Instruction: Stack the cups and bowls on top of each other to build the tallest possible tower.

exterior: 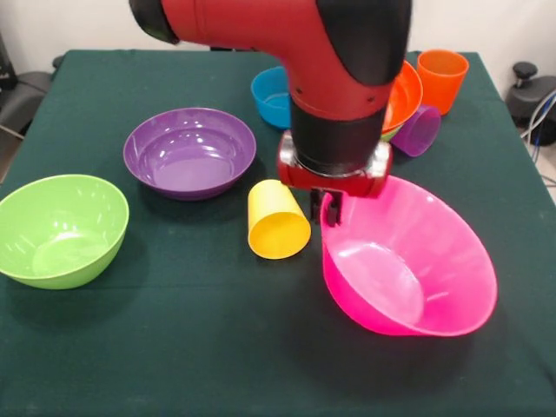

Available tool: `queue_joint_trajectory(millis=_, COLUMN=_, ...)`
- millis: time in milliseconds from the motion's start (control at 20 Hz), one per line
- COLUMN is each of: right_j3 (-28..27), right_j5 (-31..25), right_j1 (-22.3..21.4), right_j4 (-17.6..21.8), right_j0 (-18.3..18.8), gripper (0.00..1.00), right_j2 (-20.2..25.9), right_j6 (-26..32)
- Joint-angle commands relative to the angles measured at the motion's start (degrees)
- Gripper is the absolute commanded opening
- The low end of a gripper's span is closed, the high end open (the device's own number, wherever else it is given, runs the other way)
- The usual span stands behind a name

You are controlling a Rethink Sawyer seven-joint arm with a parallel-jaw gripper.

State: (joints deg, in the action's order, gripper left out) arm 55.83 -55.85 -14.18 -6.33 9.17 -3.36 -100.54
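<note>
At the far rim of the huge glossy pink plastic bowl [408, 269], we see the gripper [332, 208] closed on that rim, tilting the bowl so its mouth faces the camera. The bowl hangs directly below and camera-side of the gripper on the green desk [217, 347], the yellow plastic tumbler [276, 221] lying just beside.

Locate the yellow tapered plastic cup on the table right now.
In the front view, the yellow tapered plastic cup lies on its side near the table's middle, between the purple round plastic bowl and the huge pink plastic bowl.
</note>
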Motion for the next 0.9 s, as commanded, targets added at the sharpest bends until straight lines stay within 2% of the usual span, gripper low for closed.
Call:
queue_joint_trajectory(millis=50, right_j3=11.39, right_j5=2.13, right_j1=-3.70, right_j4=0.77, right_j0=3.43, gripper=0.00, right_j2=7.39, right_j6=5.72)
queue_joint_trajectory(millis=250, right_j3=12.19, right_j5=1.53, right_j1=-3.96, right_j4=0.96, right_j0=5.10, gripper=0.00, right_j2=9.36, right_j6=6.93)
queue_joint_trajectory(millis=500, right_j3=16.30, right_j5=2.17, right_j1=-5.81, right_j4=0.42, right_j0=7.36, gripper=0.00, right_j2=12.08, right_j6=7.93)
queue_joint_trajectory(millis=900, right_j3=17.41, right_j5=0.76, right_j1=-6.86, right_j4=0.30, right_j0=8.55, gripper=0.00, right_j2=14.69, right_j6=5.58)
